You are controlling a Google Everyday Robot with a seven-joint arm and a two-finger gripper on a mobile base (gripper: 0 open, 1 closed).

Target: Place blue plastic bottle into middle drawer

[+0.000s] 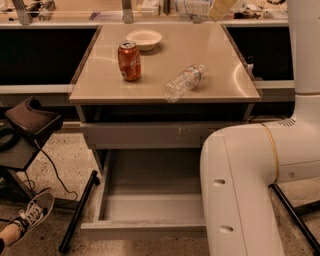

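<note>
You're looking at a speckled floor [75, 155] and a tan table [100, 75] set among dark counters, with a cluttered bench along the back wall. On the tabletop a red soda can [129, 61] stands upright towards the left, and a white bowl [144, 39] sits just behind it. A slim clear bottle [184, 82] lies on its side near the front edge, right of centre, well apart from the can.

Below the top, a grey drawer front with pale scratches [150, 135] is closed. Under it the middle drawer [145, 229] is pulled out towards you, showing its flat grey floor. The robot's thick white arm [250, 190] crosses in front of the drawer's right side and hides that part of it; a white upright section [303, 45] rises along the right edge.

At the left you have a black padded seat [30, 120], a trailing cable [50, 165], a black bar [77, 210] slanting beside the drawer, and someone's sneaker [32, 212] on the floor.

The gripper [220, 9] is at the very top, above the table's back edge and partly cut off. One tan finger [222, 7] shows, pressed to the right end of the blue plastic bottle [195, 7], which it has clasped sideways, clear of the tabletop and far from the drawer.
</note>
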